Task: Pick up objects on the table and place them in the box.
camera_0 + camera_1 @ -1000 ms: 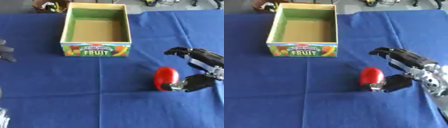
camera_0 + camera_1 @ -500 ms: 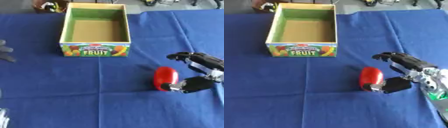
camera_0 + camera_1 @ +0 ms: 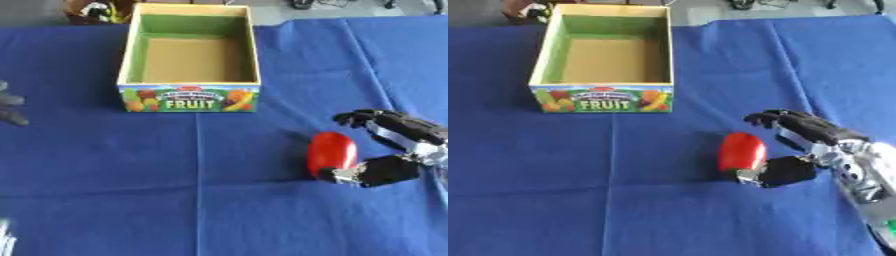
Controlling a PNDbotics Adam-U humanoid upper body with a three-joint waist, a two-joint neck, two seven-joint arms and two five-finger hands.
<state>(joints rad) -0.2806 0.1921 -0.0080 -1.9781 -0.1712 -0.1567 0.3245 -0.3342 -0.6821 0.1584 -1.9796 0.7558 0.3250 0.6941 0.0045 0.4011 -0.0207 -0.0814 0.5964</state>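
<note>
A red oval object (image 3: 331, 152) lies on the blue cloth, right of centre. My right hand (image 3: 395, 145) is beside it on the right, open: the thumb tip touches the object's lower right edge and the fingers arch above its upper right without closing on it. The open cardboard box (image 3: 188, 97), green inside and marked FRUIT on its front, stands at the back centre with nothing in it. Only dark fingertips of my left hand (image 3: 10, 107) show at the left edge.
The blue cloth (image 3: 175, 190) covers the whole table. Some clutter (image 3: 96, 10) lies beyond the table's far left edge. A pale thing (image 3: 5, 240) shows at the lower left corner.
My right hand has dropped a little lower and nearer the red object, its fingers curving over it. The object and the box have not moved.
</note>
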